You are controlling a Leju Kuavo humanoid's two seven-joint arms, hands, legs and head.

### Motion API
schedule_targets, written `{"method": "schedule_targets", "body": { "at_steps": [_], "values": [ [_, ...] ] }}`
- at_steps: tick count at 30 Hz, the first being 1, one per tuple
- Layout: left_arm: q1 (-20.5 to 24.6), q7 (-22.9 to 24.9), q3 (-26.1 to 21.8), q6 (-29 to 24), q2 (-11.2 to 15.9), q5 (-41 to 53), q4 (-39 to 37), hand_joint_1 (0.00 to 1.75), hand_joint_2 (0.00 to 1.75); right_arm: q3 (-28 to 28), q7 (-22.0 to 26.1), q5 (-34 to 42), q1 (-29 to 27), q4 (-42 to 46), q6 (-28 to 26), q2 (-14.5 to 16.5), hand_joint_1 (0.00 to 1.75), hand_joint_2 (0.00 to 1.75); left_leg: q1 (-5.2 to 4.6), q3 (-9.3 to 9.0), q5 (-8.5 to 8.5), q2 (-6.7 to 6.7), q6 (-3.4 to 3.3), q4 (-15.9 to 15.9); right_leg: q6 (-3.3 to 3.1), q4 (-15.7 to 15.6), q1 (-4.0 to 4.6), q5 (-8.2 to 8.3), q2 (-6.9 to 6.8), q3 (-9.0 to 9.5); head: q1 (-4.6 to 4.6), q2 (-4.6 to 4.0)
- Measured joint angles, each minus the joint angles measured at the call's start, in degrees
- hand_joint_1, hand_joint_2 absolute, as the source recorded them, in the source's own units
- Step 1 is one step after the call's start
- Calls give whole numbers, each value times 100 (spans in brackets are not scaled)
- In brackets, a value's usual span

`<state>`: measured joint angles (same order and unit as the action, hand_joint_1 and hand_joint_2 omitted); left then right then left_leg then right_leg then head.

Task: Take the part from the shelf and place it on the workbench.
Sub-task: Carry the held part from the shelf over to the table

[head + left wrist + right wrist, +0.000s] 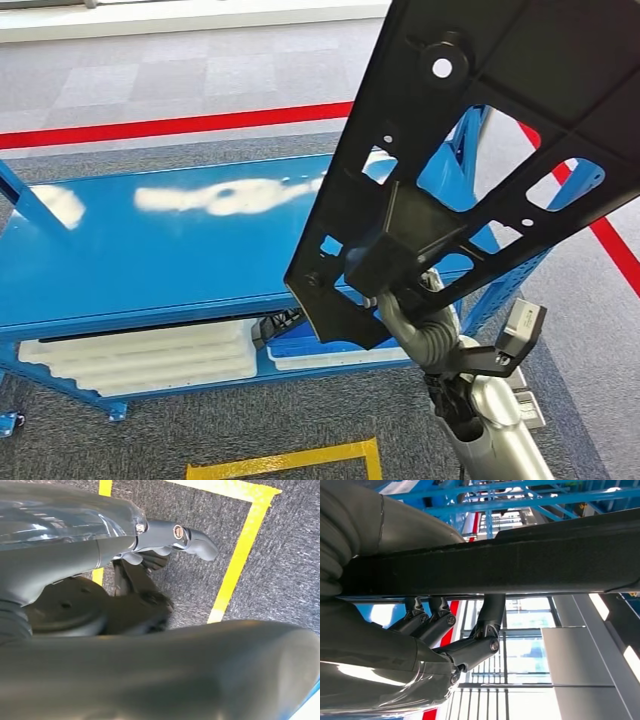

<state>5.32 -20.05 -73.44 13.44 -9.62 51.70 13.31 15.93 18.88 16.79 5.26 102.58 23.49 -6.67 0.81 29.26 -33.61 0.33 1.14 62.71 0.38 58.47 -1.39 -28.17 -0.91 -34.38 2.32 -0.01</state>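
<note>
My right hand (411, 310) grips a flat black part (483, 130) with cutouts and holes, at two o'clock above the blue desk (151, 250); left hand (170, 535) uncurled, empty.

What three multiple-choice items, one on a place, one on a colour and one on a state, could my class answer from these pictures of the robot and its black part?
1. Where is the black part?
A. Lying on the floor
B. Held up in front of the blue shelf
C. Lying flat on the shelf's top board

2. What colour is the floor tape near the left hand?
A. Yellow
B. Green
C. White

3. What is the right hand doing?
A. Hanging with nothing in it
B. Pressing on the floor
C. Gripping the part

Answers: 1 B, the head view shows the part raised before the shelf. 2 A, the left wrist view shows yellow tape on grey carpet. 3 C, its fingers wrap the part's edge.
</note>
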Motion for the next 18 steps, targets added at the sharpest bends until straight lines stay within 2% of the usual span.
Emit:
{"method": "schedule_targets", "body": {
  "at_steps": [1,2,4,5,6,7,9,10,11,12,13,14,16,17,18],
  "values": [
    [6,-1,0,0,0,1,0,0,175,1,4,-1,7,0,3,-1,175,175,-7,-195,47,-7,-21,-329,34,7,3,34,0,-24,-2,1],
    [11,-3,0,0,0,2,0,0,175,1,7,-1,19,0,8,-1,175,175,-19,-299,49,-14,-45,-526,72,11,4,72,0,-45,-3,1],
    [15,-8,-1,0,0,12,0,0,175,4,13,-4,41,2,29,-2,175,175,-46,-288,50,-19,-108,-611,162,-1,-3,162,3,-78,-7,1],
    [19,-12,-1,1,0,24,0,0,175,7,17,-5,46,2,43,-6,175,175,-47,-256,84,-8,-155,-624,198,10,-12,151,10,-104,-6,1],
    [23,-15,-2,1,0,38,0,0,175,10,22,-6,51,3,56,-11,175,175,-45,-209,132,3,-209,-637,219,82,-14,52,18,-146,-12,1],
    [27,-19,-2,3,0,53,0,0,175,16,29,-7,58,0,66,-18,175,175,-43,-151,194,14,-265,-649,228,254,-14,-143,27,-213,-18,1],
    [32,-23,-2,15,0,79,0,0,175,28,51,-7,70,-13,83,-30,175,175,-59,-16,307,29,-335,-647,222,923,-6,-689,37,-408,-30,1],
    [31,-25,-2,22,0,87,0,0,175,36,66,-8,71,-22,91,-36,175,175,-76,53,357,33,-354,-638,223,1288,-2,-877,40,-486,-30,0],
    [31,-28,-2,27,0,93,0,0,175,40,83,-9,69,-30,99,-40,175,175,-93,122,401,37,-365,-624,223,1538,4,-949,44,-507,-30,1],
    [31,-32,-2,30,0,95,0,0,175,45,97,-13,69,-34,105,-44,175,175,-108,192,439,40,-369,-602,216,1586,10,-899,47,-430,-31,0],
    [31,-37,-2,30,0,96,0,0,175,49,107,-26,72,-36,111,-48,175,175,-121,257,469,40,-369,-574,202,1400,18,-767,50,-243,-31,0],
    [31,-43,-2,30,-1,97,0,0,175,52,114,-48,77,-36,115,-51,175,175,-130,314,490,40,-365,-542,175,1038,30,-618,51,25,-31,1],
    [33,-55,-1,27,-5,102,0,0,175,64,127,-115,94,-34,131,-63,175,175,-152,408,524,16,-333,-480,113,242,57,-479,75,553,-28,1],
    [36,-60,-1,20,-7,103,0,0,175,70,142,-153,98,-34,143,-76,175,175,-159,440,544,2,-305,-458,91,3,70,-482,86,687,-27,0],
    [39,-61,-1,10,-9,104,0,0,175,77,158,-197,100,-34,156,-93,175,175,-164,469,571,-13,-272,-445,75,-111,80,-506,93,733,-26,-1]
  ]
}}
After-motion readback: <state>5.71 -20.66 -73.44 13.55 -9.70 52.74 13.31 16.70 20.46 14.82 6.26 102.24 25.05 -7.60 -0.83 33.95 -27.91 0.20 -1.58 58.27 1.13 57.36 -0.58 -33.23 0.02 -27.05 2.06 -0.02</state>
